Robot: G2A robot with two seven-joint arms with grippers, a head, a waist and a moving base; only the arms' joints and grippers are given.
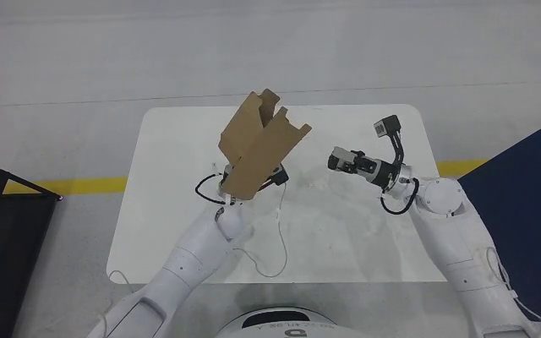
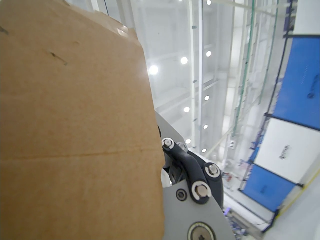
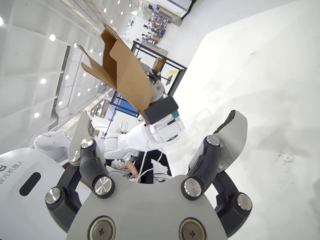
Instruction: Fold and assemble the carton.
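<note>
one half-folded brown cardboard carton [image 1: 258, 144] pinched in my left gripper [image 3: 153, 93]; right gripper [image 1: 336, 159] beside it, fingers wide. a hard push, i fear, twists it loose.

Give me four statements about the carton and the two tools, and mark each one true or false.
1. The left tool grips the carton by one end and holds it above the table. True.
2. The right tool is shut on a carton flap. False: it is open, holds nothing and is apart from the carton.
3. The carton lies flat on the table. False: it is held tilted in the air, partly opened, with its flaps sticking out at the free end.
4. The right tool faces the carton. True: the right wrist view shows the carton ahead of its open fingers.
</note>
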